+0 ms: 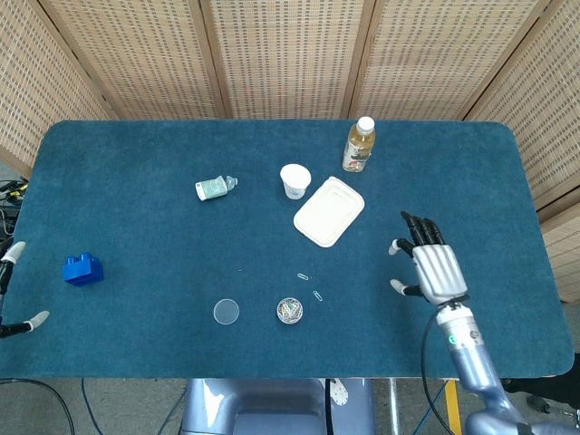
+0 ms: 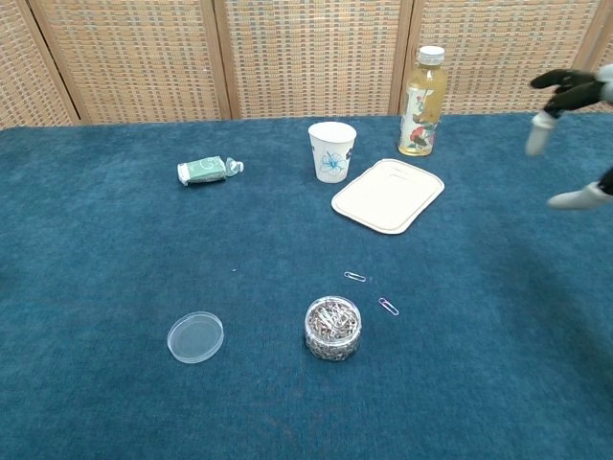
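My right hand point(image 1: 433, 265) hovers over the right part of the blue table point(image 1: 136, 227), its fingers spread and nothing in it; the chest view shows only its fingertips point(image 2: 542, 136) at the right edge. It is to the right of two loose paper clips point(image 1: 310, 285) and the small clear jar of paper clips point(image 1: 289, 311). The jar's clear lid point(image 1: 227, 312) lies to the left of the jar. Of my left hand point(image 1: 13, 290) only two fingertips show at the left edge of the head view, apart, with nothing between them, near a blue toy brick point(image 1: 82, 269).
A white rectangular tray point(image 1: 328, 210) lies behind the clips, a white paper cup point(image 1: 294, 180) to its left and a bottle of yellow drink point(image 1: 359, 145) behind it. A small green tube point(image 1: 215, 188) lies further left. Wicker screens stand behind the table.
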Tool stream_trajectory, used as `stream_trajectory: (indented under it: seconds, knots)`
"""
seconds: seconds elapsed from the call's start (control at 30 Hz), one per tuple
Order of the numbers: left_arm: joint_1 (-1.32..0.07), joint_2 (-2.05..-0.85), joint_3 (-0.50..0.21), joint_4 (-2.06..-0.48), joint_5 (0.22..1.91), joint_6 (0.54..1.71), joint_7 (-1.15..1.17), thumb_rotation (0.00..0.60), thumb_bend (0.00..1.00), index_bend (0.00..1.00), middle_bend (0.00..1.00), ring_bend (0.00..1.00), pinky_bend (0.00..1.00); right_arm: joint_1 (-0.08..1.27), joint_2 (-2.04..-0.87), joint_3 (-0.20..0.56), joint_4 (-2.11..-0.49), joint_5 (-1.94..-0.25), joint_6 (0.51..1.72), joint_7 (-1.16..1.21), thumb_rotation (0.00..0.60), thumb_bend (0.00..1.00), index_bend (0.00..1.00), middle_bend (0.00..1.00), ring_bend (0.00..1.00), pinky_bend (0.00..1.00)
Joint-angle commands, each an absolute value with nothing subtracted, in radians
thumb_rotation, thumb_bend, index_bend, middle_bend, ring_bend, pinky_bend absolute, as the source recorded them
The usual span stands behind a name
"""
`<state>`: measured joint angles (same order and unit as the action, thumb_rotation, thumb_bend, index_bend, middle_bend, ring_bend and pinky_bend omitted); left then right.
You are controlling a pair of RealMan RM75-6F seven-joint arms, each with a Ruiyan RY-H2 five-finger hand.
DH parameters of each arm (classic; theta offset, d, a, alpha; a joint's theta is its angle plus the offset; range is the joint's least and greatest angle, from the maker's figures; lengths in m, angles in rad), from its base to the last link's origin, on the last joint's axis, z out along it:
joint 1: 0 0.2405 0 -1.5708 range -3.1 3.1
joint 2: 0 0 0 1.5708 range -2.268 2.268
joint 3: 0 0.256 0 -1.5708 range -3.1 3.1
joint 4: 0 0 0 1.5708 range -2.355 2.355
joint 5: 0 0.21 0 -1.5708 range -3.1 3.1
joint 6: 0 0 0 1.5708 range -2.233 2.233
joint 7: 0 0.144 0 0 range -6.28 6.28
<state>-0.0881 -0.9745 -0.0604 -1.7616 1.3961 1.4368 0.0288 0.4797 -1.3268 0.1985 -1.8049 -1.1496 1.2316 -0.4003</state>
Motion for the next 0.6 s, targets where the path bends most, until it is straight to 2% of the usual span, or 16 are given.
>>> stream_trajectory:
  seconds: [0.03, 0.37, 0.6]
  knots:
    - [-0.094, -0.977, -0.064, -1.756, 1.387, 1.427, 0.027, 0.600, 0.00, 0.00, 0.00, 0.00, 0.00, 0.608, -1.469, 0.266, -1.795, -0.962, 1.157, -0.582, 0.600, 0.15, 0.46, 0.00, 0.00, 0.00]
    - [-0.102, -0.979, -0.070, -1.747, 1.372, 1.410, 0.019, 0.600, 0.00, 0.00, 0.00, 0.00, 0.00, 0.709, -1.673, 0.287, -1.657, -0.799, 1.164, -0.665, 0.600, 0.30, 0.49, 0.00, 0.00, 0.00]
    - [-0.104, -0.980, -0.070, -1.748, 1.372, 1.409, 0.023, 0.600, 0.00, 0.00, 0.00, 0.00, 0.00, 0.730, -1.738, 0.266, -1.598, -0.782, 1.167, -0.672, 0.600, 0.32, 0.50, 0.00, 0.00, 0.00]
